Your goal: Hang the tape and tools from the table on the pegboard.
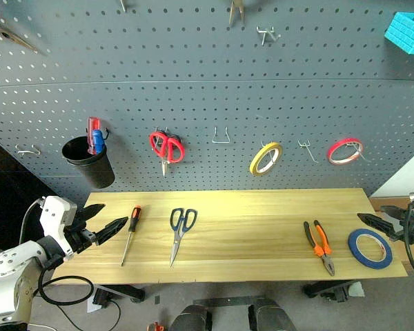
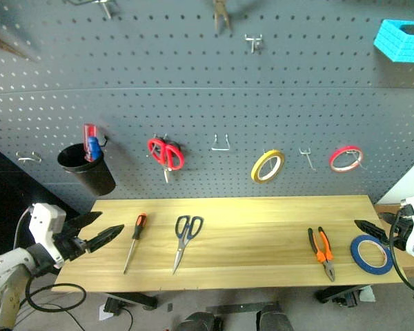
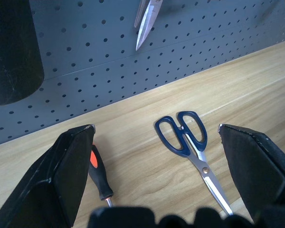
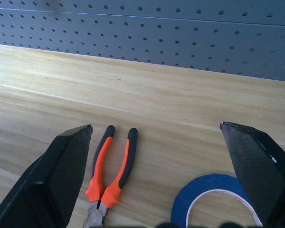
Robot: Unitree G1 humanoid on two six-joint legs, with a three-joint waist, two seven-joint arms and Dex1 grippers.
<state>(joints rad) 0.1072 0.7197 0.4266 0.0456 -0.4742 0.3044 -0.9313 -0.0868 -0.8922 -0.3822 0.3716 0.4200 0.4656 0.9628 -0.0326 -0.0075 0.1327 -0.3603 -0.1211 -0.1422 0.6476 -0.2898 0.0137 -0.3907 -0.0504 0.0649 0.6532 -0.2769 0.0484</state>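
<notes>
My left gripper point(image 1: 107, 222) hangs at the left end of the table point(image 1: 248, 207) with its fingers spread wide and nothing between them. Just ahead of its tips lies the screwdriver point(image 1: 131, 233), and just past that the blue-looped scissors point(image 1: 179, 231), both flat on the wood. My right gripper point(image 1: 379, 222) hovers at the table's right end, fingers likewise spread and empty. The blue tape point(image 1: 370, 247) lies flat right beside its tips, and the pliers point(image 1: 319, 246) rest a little further inward, apart from the tape. Beyond both grippers rises the pegboard point(image 1: 193, 83), where a bare hook point(image 1: 221, 136) sits between red scissors point(image 1: 167, 147) and yellow tape point(image 1: 265, 158).
</notes>
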